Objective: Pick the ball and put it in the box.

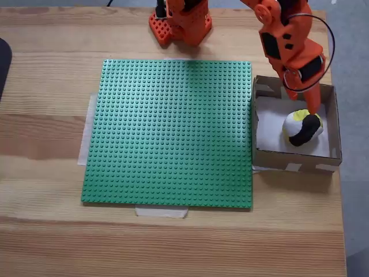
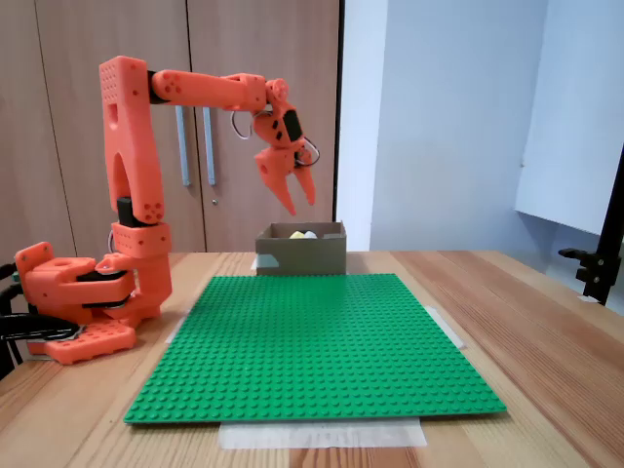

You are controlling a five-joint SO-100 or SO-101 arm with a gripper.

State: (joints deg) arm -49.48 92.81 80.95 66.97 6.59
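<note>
In the fixed view from above, the ball [image 1: 302, 127] lies inside the box [image 1: 291, 160], on its white bottom toward the right-hand half, with yellow, white and black patches showing; it sits free of the walls as far as can be told, so the placing part of the task looks done. The box stands just right of the green studded baseplate [image 1: 170, 133], its left wall close along the plate's right edge, and the plate is held to the wooden table [image 1: 46, 231] by pale tape at its left and front edges, probably so nothing slides when the arm works. The gripper [image 1: 311, 107] hangs over the box's far right part, one orange finger pointing down toward the ball; from this angle whether it touches the ball cannot be told. The box's right wall lies near the table's right edge, so there is little room that side, while the plate offers wide open space on the left. In the fixed view from the front, the gripper [image 2: 300, 198] is plainly above the box [image 2: 301, 252], its fingers parted in a moderate spread and holding nothing, clear of the rim. The ball [image 2: 298, 234] peeps just over the box's top edge. The arm's base [image 2: 78, 302] sits at the left, well apart from the box, and the air above the plate [image 2: 312, 341] is free, so my judgement is that lifting up and back is the easy way out.
</note>
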